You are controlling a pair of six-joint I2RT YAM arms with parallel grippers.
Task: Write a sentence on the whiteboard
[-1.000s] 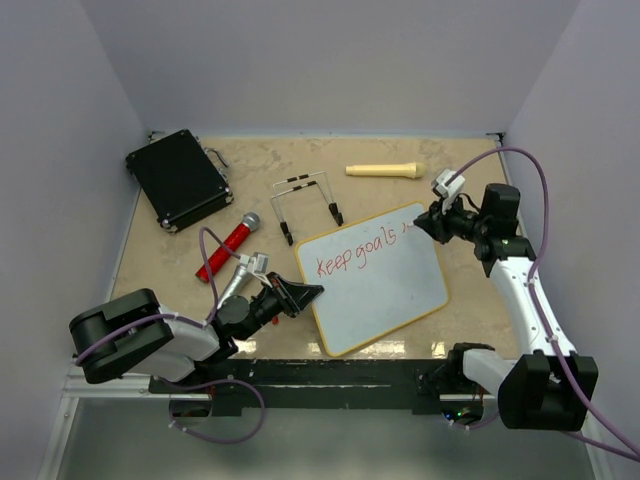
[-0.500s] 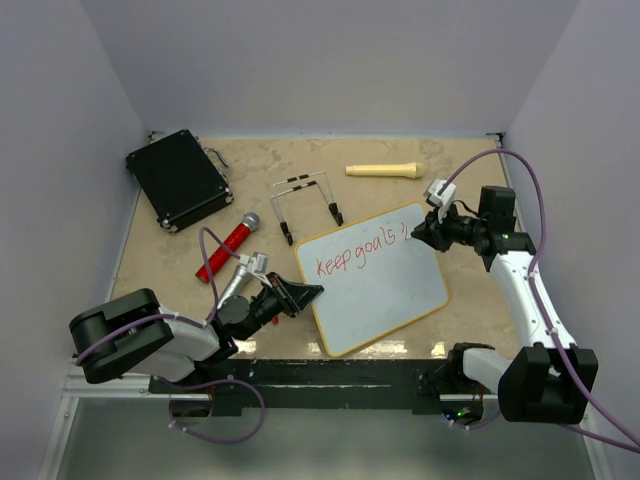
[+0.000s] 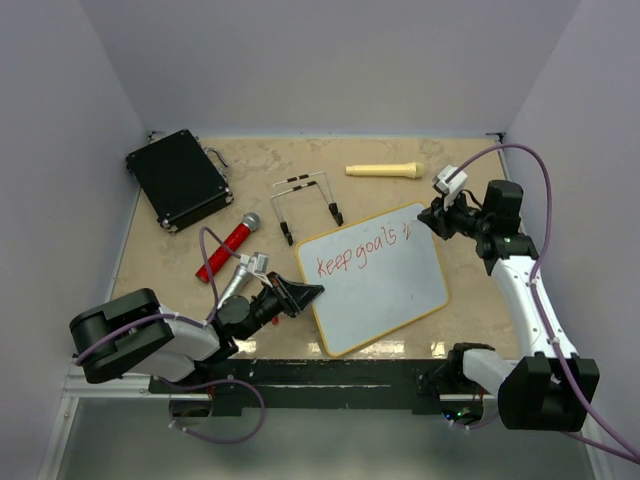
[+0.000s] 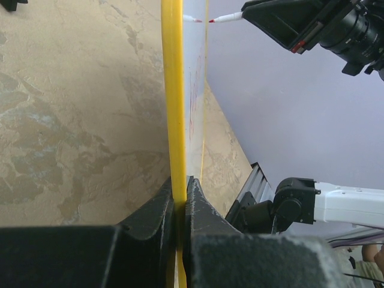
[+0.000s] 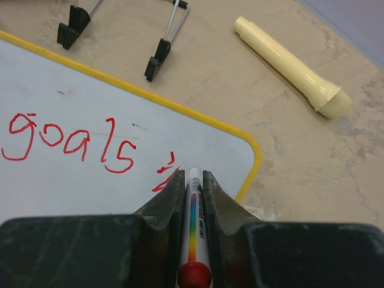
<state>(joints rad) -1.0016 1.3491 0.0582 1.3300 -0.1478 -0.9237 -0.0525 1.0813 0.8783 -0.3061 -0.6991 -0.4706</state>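
**Mira:** How does the left arm lie?

**Tomas:** It lies low along the near edge of the table, with the forearm reaching to the right. The left gripper is closed tightly on the near-left edge of the whiteboard. In the left wrist view the two fingers pinch the yellow frame between them.

**Mira:** And the right arm?

**Tomas:** It rises from its base at the near right, goes up along the right side, and then the wrist bends to the left. The right gripper hangs over the far-right corner of the board. Its fingers are closed around a marker, which points down at the board.

**Mira:** Does the tip touch?

**Tomas:** In the left wrist view the tip is just short of its own reflection, so it does not touch.

**Mira:** Where is the board?

**Tomas:** It is held up by the left gripper, tilted and a little turned, over the near middle of the table. The sentence is in red and reads "keep goals", with a small new stroke just beside the marker.
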